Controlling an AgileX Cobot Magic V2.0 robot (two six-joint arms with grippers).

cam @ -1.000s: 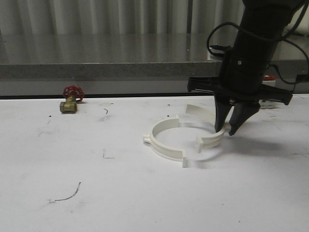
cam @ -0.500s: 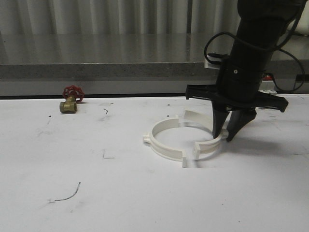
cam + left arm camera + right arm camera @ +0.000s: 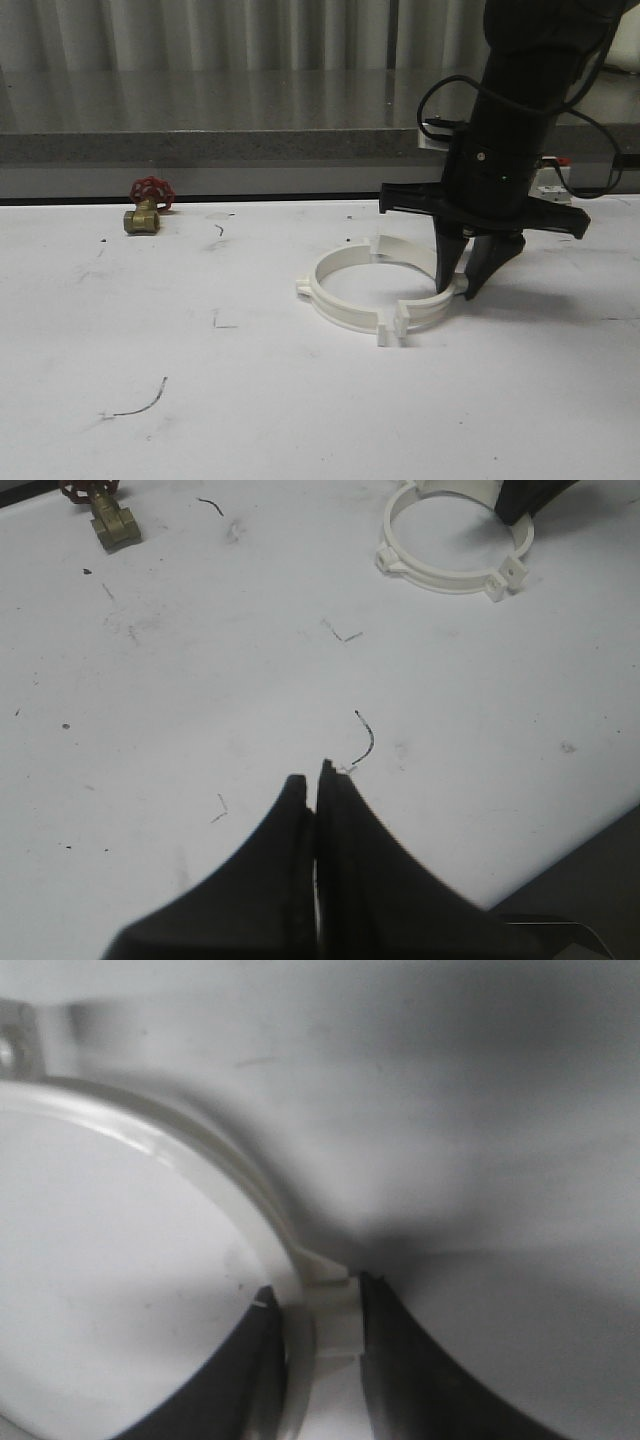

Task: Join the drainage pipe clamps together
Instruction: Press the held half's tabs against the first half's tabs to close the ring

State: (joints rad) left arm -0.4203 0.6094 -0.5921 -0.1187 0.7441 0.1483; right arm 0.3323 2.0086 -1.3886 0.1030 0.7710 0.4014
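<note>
The front view is evenly lit and fairly sharp. My right arm casts a soft grey shadow on the white desk (image 3: 150, 330) just beside my right tool (image 3: 462, 288). The grey ledge (image 3: 200, 110) behind carries a dull sheen with pale vertical reflections.

My left wrist view is bright, the desk nearly washed out toward the far side, and my left tool (image 3: 316, 780) is a dark, blurred shape.

My right wrist view is dim and soft: the white ring (image 3: 200, 1170) is out of focus, with heavy shadow beside it.
</note>
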